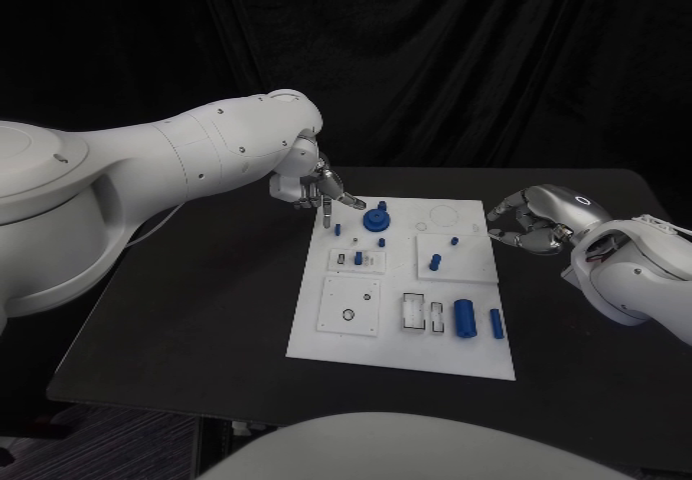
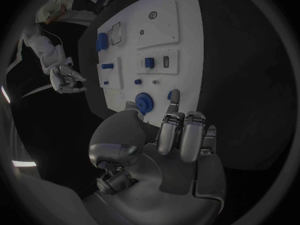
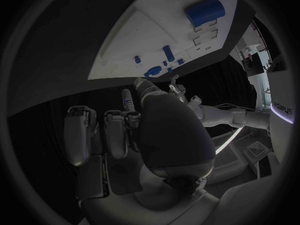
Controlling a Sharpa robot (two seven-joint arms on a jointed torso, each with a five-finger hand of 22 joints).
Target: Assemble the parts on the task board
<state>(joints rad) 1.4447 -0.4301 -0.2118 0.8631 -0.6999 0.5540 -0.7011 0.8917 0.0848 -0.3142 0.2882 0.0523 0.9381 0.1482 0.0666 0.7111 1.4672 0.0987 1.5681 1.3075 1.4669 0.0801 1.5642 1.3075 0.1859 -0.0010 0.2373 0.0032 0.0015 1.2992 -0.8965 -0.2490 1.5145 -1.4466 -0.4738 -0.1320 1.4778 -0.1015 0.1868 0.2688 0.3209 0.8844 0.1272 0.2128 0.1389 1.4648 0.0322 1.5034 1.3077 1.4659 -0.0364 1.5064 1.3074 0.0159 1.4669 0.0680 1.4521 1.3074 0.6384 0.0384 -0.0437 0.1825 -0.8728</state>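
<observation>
The robot's left hand (image 1: pixel 320 188) hangs over the far left corner of the white task board (image 1: pixel 329 338), its fingers (image 2: pixel 187 135) held close together and stretched toward the board with nothing between them; one fingertip reaches down lower than the rest, though still well above the board's surface. Just beyond those fingertips stands a round blue part (image 1: pixel 378 219) with a knob on top, and a small blue peg (image 1: pixel 338 228) sits below the lowest fingertip. The right hand (image 1: pixel 528 221) hovers off the board's far right edge, its fingers curled inward around nothing, well apart from every part. Farther from both hands, at the board's near end, a large blue cylinder (image 1: pixel 464 317) lies beside a slimmer blue pin (image 1: pixel 495 322), while a short blue peg (image 1: pixel 434 263) stands on a raised white square (image 1: pixel 469 262) between the two hands' reach.
</observation>
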